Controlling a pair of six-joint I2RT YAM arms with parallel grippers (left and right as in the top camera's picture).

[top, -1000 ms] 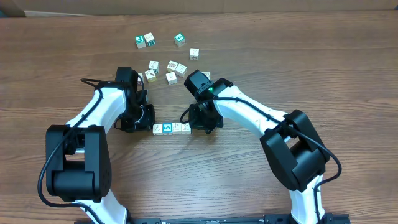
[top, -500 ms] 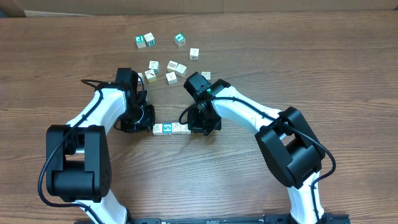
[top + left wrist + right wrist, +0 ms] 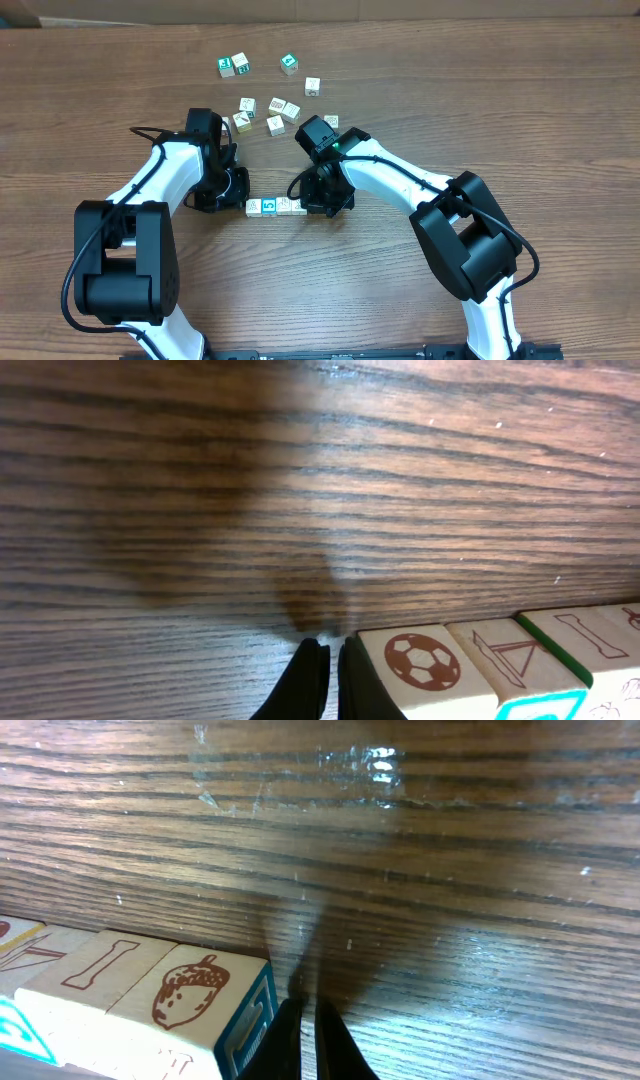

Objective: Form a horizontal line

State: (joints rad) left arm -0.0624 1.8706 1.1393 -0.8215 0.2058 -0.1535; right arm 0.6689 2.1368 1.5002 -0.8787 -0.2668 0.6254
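Wooden cube row (image 3: 270,206), far end hidden overhead by right end effector (image 3: 303,1007), closed empty, left end effector (image 3: 329,649) likewise closed.

**Horizontal line** (image 3: 276,206): four small wooden picture cubes in one straight row on the table (image 3: 420,300), side by side with faces touching. The row runs left to right, a little below the middle of the overhead view.

- **First cube** (image 3: 254,207), left end: whitish top. One side face carries a red-brown football print.
- **Second cube** (image 3: 268,206): blue top with a white "5". Its side face shows a sailboat outline.
- **Third cube** (image 3: 283,205): whitish top, with a bone print on the side.
- **Fourth cube** (image 3: 195,995), right end: an acorn print on the side and blue lettering on the end face.
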